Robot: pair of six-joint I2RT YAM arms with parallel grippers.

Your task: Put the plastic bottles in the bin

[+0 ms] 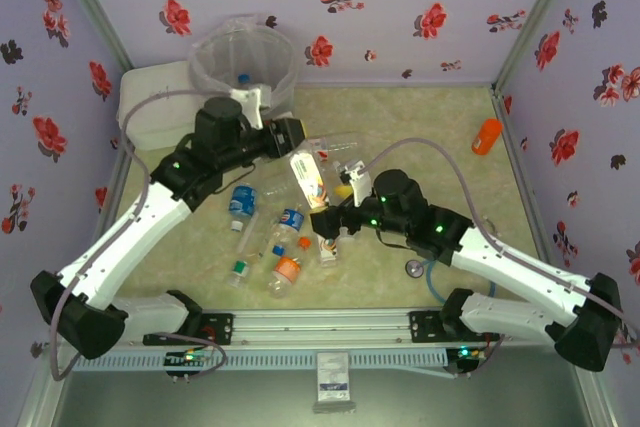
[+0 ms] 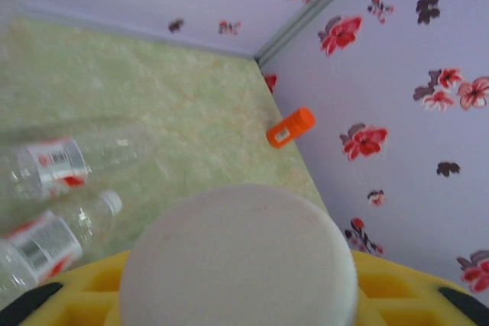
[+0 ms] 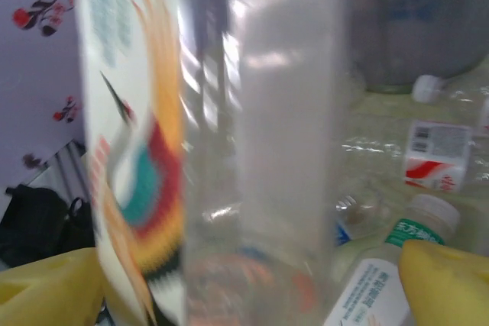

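- Left arm: runs from its base at the near left up and to the right over the desk [image 1: 430,137]. The wrist is turned right, just in front of the bin [image 1: 215,59].
- Left pincer [image 1: 295,147]: sits at the top end of the colour-label bottle [image 1: 308,179]. In the left wrist view the bottle's white cap [image 2: 237,257] lies between the yellow fingers [image 2: 412,292]. The pincer looks clamped on that end, but the fingertips themselves are hidden.
- Right arm: comes from the near right base up and to the left, elbow low, wrist near desk centre, pointing left.
- Right pincer [image 1: 333,205]: jaws spread wide at the lower part of the same bottle. In the right wrist view the bottle's clear body [image 3: 260,150] stands upright between the yellow fingers [image 3: 447,280], with a gap showing on the right side, so there is no grip.
- Colour-label bottle: spans between the two pincers, right of the bin and not over it. It is blurred in the right wrist view.
- Bin: far left corner, with one blue-capped bottle [image 1: 243,78] inside.
- Loose bottles on the desk below the left wrist:
  - blue-label bottle [image 1: 242,199]
  - second blue-label bottle [image 1: 290,217]
  - green-capped bottle [image 1: 240,269]
  - orange-capped bottle [image 1: 287,269]
  - white-label bottle [image 1: 327,245], just under the right pincer
- Two clear bottles with red-white labels [image 2: 53,166] lie left of the cap in the left wrist view.
- Orange object [image 1: 487,135]: far right of the desk, well apart from both pincers.
- White box [image 1: 155,102]: touching the bin's left side.
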